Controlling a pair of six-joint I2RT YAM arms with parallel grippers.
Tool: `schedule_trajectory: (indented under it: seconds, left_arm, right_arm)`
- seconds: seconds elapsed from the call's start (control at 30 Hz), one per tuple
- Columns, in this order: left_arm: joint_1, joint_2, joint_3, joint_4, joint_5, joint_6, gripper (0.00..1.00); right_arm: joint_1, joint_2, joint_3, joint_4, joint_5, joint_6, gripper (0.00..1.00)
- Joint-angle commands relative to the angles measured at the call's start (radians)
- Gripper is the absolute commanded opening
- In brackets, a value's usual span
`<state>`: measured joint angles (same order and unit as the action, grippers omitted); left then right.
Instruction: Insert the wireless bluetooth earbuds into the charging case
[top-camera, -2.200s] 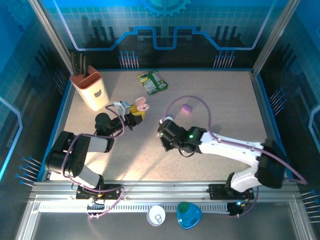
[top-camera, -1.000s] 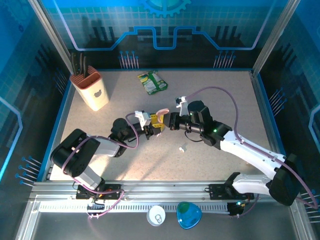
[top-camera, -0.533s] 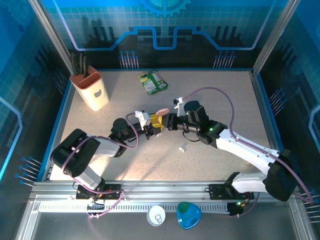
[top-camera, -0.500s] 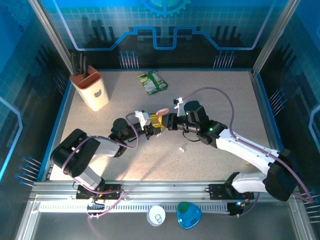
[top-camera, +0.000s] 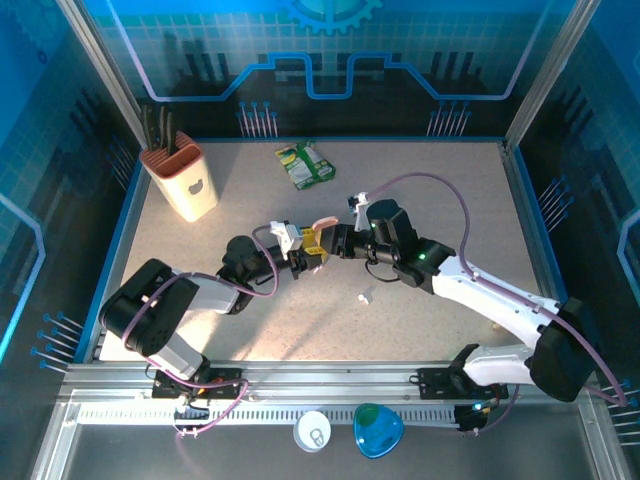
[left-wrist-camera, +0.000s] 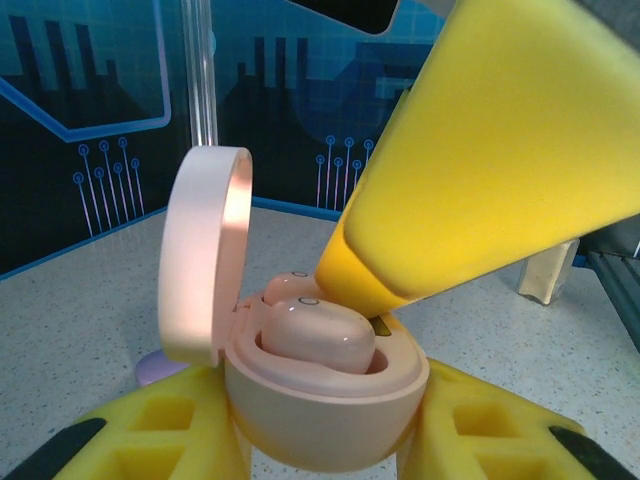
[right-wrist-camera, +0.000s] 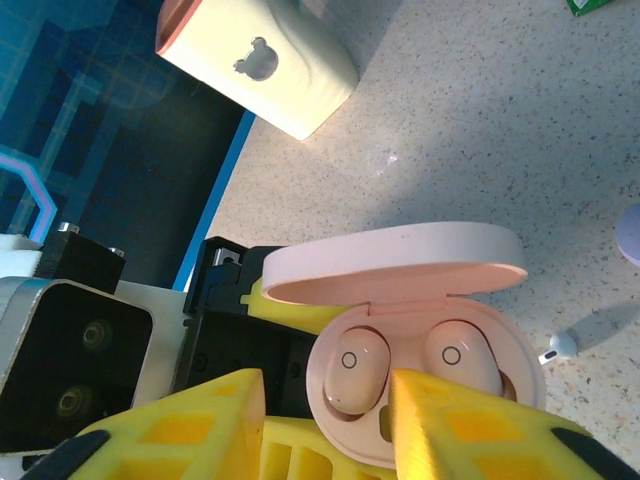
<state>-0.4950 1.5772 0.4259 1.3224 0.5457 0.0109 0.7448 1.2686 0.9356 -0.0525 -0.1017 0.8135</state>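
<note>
Right wrist view shows my right gripper (right-wrist-camera: 322, 405) parted and empty over the pink charging case (right-wrist-camera: 525, 385), clamped in my left gripper (left-wrist-camera: 320, 452) at lower centre with two pink earbuds (right-wrist-camera: 358, 368) seated; retreating carelessly, I could clip the lid (right-wrist-camera: 400, 262) and jolt one out.

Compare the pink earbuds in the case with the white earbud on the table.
Colour: the pink earbuds match their case; the white earbud does not. Place: the pink earbuds sit in the open case; the white earbud lies loose on the table. Shape: the pink earbuds look rounded, the white earbud stemmed. Both are tiny.
</note>
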Motion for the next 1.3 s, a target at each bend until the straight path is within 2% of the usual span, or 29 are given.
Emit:
schedule_trajectory:
  seconds: [0.0,0.13,0.27,0.57,0.73,0.93,1.1,1.2,1.27]
  left_arm:
    - [-0.007,-0.022,0.021,0.057,0.000,0.030,0.33]
    - [-0.005,0.001,0.010,0.077,-0.002,0.042,0.33]
    - [-0.007,0.019,0.001,0.078,-0.005,0.075,0.33]
    - [-0.009,0.011,-0.013,0.079,0.015,0.129,0.32]
    - [-0.009,-0.007,-0.006,0.079,-0.020,0.088,0.31]
    - [-0.010,-0.003,0.023,0.080,-0.046,-0.019,0.32]
    - [-0.010,-0.026,0.033,0.080,-0.045,-0.056,0.32]
    - [-0.010,-0.041,0.035,0.080,-0.035,-0.076,0.32]
    - [-0.009,-0.044,0.036,0.079,-0.027,-0.078,0.32]
  right_arm:
    - [-0.010,-0.037,0.010,0.008,0.001,-0.039,0.43]
    - [-0.009,-0.077,-0.003,0.070,-0.047,-0.083,0.46]
    - [-0.010,-0.095,0.037,0.023,-0.034,-0.138,0.44]
    - [-0.037,0.034,0.197,-0.113,0.009,-0.168,0.40]
    - [-0.046,0.090,0.220,-0.138,-0.007,-0.160,0.42]
    - [-0.046,0.023,0.157,-0.098,-0.017,-0.128,0.45]
    - [-0.060,-0.051,0.101,-0.092,-0.006,-0.083,0.68]
    - [-0.096,-0.089,0.044,-0.054,-0.039,-0.006,0.75]
    - [-0.119,-0.106,-0.001,0.008,-0.086,0.042,0.75]
